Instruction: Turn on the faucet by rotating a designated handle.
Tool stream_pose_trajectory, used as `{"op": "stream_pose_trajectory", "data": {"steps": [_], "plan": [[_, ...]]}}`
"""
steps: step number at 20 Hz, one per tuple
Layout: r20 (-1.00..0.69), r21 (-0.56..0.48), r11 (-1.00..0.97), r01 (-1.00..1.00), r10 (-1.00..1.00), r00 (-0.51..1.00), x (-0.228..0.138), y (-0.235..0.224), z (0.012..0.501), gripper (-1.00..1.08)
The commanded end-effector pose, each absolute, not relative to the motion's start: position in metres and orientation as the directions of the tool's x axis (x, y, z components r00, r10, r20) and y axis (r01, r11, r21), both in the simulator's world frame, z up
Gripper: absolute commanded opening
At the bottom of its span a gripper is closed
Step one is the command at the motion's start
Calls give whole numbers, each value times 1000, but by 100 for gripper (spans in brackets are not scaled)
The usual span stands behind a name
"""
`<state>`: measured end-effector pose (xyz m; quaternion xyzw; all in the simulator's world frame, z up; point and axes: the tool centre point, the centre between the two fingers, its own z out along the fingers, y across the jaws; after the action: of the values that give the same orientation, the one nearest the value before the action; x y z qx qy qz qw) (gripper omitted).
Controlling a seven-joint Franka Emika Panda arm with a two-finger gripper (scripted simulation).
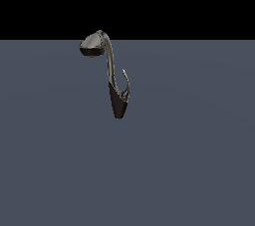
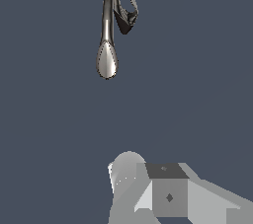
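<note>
The faucet (image 1: 109,68) stands on the flat grey surface. It has a black cone base (image 1: 118,104), a tall curved neck and a rounded grey head (image 1: 92,45) leaning toward the exterior view's left. The handle (image 1: 126,83) is a thin hook-shaped lever curling up from the base on the exterior view's right. In the wrist view the faucet (image 2: 108,30) is seen from above with the handle (image 2: 133,10) beside its neck. The gripper (image 2: 148,186) shows only as pale grey parts at the picture's edge, well apart from the faucet. It is out of the exterior view.
A plain grey-blue surface (image 1: 189,160) lies all around the faucet, with a black background behind it. No other objects show.
</note>
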<state>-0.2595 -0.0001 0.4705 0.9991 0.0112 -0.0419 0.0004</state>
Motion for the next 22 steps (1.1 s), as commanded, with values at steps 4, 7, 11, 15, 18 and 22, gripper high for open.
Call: {"op": "stream_pose_trajectory", "data": {"steps": [4,7,11,15,18,22], "plan": [[-76,0,-1000,21,21,997,-258,-1,472,-100],[-56,1,-1000,19,19,998,-256,-5,478,-100],[-43,4,-1000,20,19,999,-255,-7,481,-100],[-47,-1,-1000,13,13,999,-253,-6,480,-100],[-51,-14,-1000,-5,-4,999,-247,-4,478,-100],[-63,-42,-998,-45,-42,997,-235,0,474,-100]]}}
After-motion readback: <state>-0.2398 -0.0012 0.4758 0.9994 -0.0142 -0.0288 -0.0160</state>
